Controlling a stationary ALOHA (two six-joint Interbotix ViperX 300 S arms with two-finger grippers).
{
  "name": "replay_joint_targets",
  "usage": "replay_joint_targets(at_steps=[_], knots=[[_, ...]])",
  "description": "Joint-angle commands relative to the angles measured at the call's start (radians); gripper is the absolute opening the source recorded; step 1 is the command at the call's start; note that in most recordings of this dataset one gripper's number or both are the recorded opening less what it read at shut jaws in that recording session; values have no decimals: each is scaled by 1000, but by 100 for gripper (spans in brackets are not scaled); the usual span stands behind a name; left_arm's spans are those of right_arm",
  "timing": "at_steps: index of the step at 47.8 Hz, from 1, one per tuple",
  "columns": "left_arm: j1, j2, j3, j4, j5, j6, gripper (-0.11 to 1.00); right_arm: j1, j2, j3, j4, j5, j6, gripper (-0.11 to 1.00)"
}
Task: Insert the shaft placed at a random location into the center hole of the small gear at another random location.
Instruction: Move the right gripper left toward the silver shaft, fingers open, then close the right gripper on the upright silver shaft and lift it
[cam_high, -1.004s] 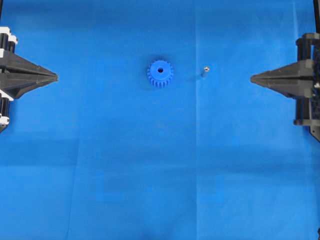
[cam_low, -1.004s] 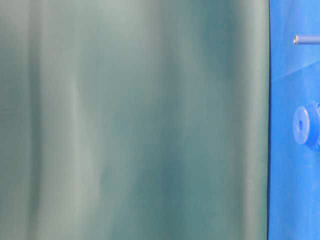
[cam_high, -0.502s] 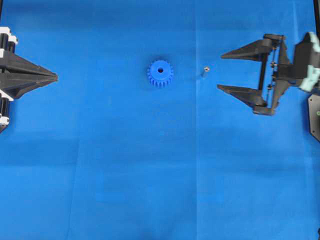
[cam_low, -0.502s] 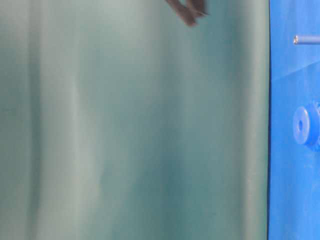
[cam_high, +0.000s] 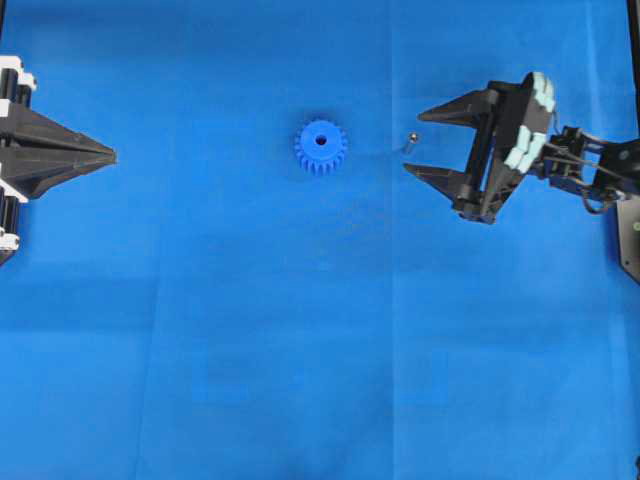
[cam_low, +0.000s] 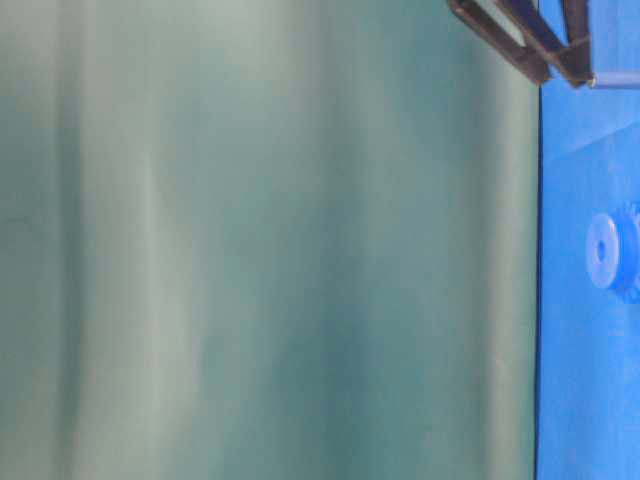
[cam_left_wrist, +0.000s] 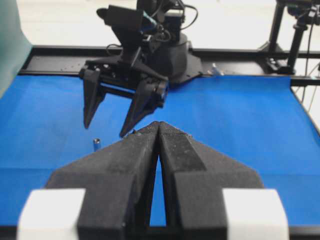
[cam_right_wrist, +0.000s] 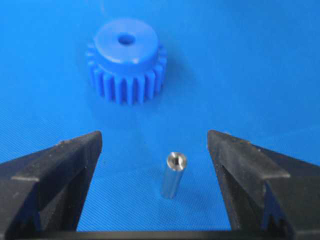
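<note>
Overhead view: the small gear (cam_high: 320, 148) lies flat on the blue cloth (cam_high: 300, 350), toward the cloth's far edge and near its midline, its center hole (cam_high: 321, 140) facing up. The shaft (cam_high: 410, 140) stands well apart from the gear, on the side of the right gripper (cam_high: 412, 142). That gripper has its jaws spread wide, with nothing between them but the shaft, which sits just at the tips and is not touched. The left gripper (cam_high: 112, 155) rests at the cloth's left edge, jaws pressed together and empty.

Table-level view: a green backdrop (cam_low: 270, 240) fills most of the picture. The gear shows at the right edge, and the right gripper's dark fingers (cam_low: 500, 35) reach in at the top beside the shaft.

Left wrist view: the left gripper's pads (cam_left_wrist: 145, 150) meet in front; beyond them the shaft stands upright below the right gripper's open fingers.

Right wrist view: the shaft stands upright between the two spread fingers, clear of both, with the gear farther off.
</note>
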Motion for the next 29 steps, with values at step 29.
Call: replay_joint_targets(at_steps=[29], knots=[[-2,5,-2,2,-6,-5,0,-2,71,-34,71,-29,-2,37]])
